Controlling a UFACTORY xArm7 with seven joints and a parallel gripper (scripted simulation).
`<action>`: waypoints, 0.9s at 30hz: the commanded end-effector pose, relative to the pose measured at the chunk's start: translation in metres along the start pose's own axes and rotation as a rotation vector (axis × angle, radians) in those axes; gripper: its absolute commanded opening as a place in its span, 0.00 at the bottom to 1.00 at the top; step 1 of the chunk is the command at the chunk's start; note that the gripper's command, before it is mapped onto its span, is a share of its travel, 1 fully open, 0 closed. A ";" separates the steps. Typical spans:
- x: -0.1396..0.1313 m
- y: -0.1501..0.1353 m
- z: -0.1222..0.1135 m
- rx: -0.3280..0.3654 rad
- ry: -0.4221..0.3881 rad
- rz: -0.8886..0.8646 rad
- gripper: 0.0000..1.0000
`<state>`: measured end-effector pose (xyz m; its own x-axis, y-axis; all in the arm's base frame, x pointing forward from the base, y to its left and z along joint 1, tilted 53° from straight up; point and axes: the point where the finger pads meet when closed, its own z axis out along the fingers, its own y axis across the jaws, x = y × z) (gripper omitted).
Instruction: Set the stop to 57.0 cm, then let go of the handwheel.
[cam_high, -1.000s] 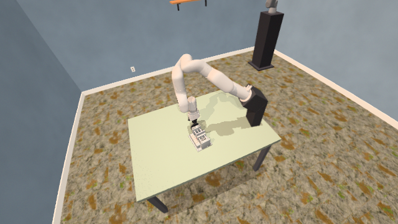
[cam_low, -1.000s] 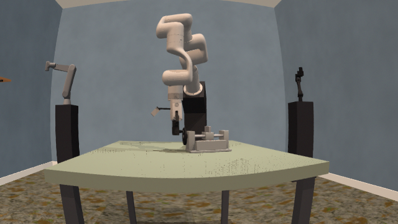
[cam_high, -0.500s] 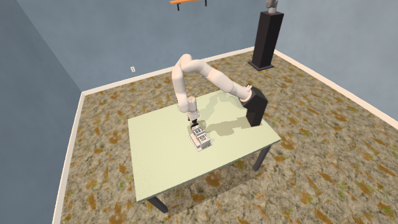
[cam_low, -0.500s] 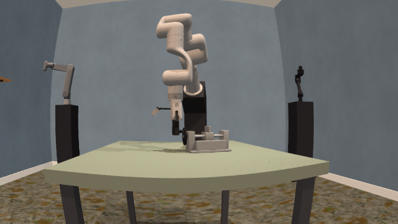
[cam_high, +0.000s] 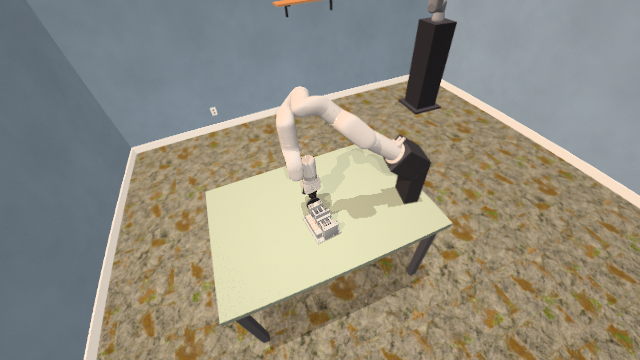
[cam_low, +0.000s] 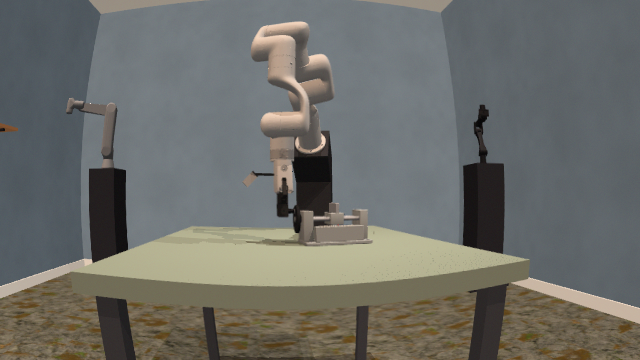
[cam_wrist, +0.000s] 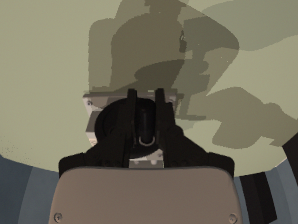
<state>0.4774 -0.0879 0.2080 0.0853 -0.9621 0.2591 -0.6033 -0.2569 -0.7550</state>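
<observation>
A small grey slide fixture stands near the middle of the pale green table; it also shows in the top view. A black handwheel sits at its left end, and a grey stop block rides on the screw along its top. My gripper hangs straight down at the handwheel's outer side and is shut on the handwheel's crank handle. In the wrist view the dark fingers close around the handle over the black wheel. The scale reading is too small to tell.
The arm's black base pedestal stands at the table's far edge behind the fixture. Two black pedestals carrying small robot arms flank the table on the floor.
</observation>
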 end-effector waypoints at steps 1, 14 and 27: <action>0.000 -0.002 -0.001 0.004 0.001 0.000 0.06; 0.000 -0.007 -0.003 0.004 0.001 0.000 0.06; 0.000 -0.018 -0.005 0.004 0.001 0.000 0.06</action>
<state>0.4819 -0.0841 0.2205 0.0856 -0.9620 0.2591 -0.6008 -0.2573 -0.7568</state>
